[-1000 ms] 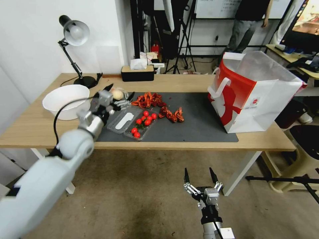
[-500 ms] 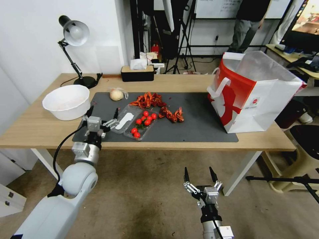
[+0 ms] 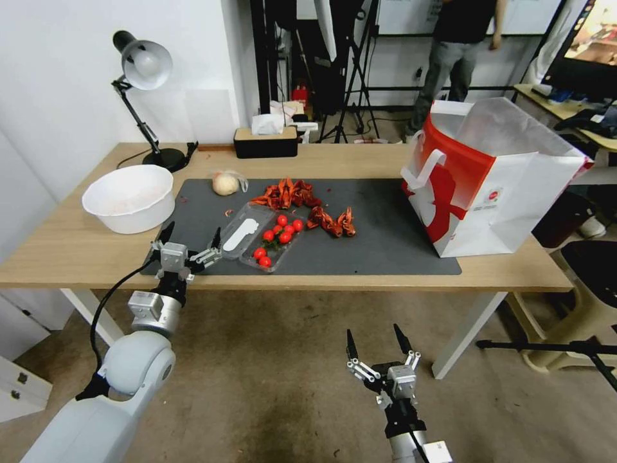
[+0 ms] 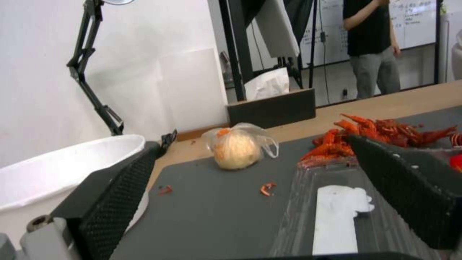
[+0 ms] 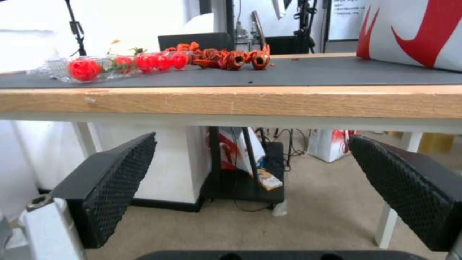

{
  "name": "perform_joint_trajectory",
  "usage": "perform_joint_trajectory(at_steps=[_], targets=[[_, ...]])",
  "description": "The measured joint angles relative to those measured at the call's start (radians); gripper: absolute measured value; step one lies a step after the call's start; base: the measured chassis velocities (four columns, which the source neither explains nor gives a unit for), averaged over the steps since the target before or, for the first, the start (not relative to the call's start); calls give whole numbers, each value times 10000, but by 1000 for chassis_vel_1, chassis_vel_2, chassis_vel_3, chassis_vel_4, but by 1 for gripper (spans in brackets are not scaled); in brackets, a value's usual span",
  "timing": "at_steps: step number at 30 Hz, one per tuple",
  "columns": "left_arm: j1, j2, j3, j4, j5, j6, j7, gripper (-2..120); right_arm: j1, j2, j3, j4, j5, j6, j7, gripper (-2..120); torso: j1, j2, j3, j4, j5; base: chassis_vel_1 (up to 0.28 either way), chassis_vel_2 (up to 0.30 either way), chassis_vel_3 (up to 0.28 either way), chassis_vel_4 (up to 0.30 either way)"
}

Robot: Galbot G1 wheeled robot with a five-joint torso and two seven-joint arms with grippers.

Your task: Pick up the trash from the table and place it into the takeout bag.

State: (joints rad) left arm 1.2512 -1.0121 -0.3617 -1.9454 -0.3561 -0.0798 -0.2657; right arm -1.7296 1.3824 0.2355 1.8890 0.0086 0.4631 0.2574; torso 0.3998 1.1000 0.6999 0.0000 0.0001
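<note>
Trash lies scattered over the large dark grey rectangular mat [image 3: 360,225] on the long light-wood table [image 3: 71,247]. A pale round item in clear plastic wrap [image 3: 225,184] sits near the mat's far left corner. Beside it, toward the middle of the mat, is a heap of red crayfish shells [image 3: 286,193], with a second smaller clump [image 3: 333,222] just to the right. A clear plastic clamshell tray [image 3: 260,238] lies open at the mat's near left part: one half holds red cherry tomatoes [image 3: 276,236], the other a flat white piece. A large white round bowl [image 3: 128,197] stands on the bare wood left of the mat.

Standing on the mat's right end, the boxy white paper takeout bag with a broad red graphic [image 3: 488,180] has its mouth open and its flat white handle facing the shells.

The left gripper [image 3: 187,247] hovers at the table's near edge over the mat's near left corner, its black fingers spread wide and holding nothing; in the left wrist view one finger [image 4: 113,195] is close to the bowl and the other overlaps the clear tray. The right gripper [image 3: 376,344] hangs low in front of the table, below the tabletop, fingers spread apart and empty.

A black desk lamp [image 3: 143,96] and a black tissue box [image 3: 266,141] stand along the far edge.
</note>
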Motion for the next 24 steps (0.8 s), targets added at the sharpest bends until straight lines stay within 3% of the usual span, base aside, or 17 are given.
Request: perform_joint_trajectory(at_steps=[5, 15, 24], targets=[[419, 128, -337, 205, -44, -215, 533, 100, 5, -214, -81, 50, 107, 0, -166, 100, 1, 0, 0, 1, 20, 0, 0, 0, 0], [319, 167, -399, 338, -162, -275, 643, 100, -183, -994, 64, 394, 568, -84, -1034, 100, 2, 0, 0, -1, 4, 0, 0, 0, 0], [32, 148, -153, 563, -361, -217, 661, 100, -206, -1073, 239, 618, 671, -109, -1046, 100, 2, 0, 1, 0, -1, 0, 0, 0, 0]])
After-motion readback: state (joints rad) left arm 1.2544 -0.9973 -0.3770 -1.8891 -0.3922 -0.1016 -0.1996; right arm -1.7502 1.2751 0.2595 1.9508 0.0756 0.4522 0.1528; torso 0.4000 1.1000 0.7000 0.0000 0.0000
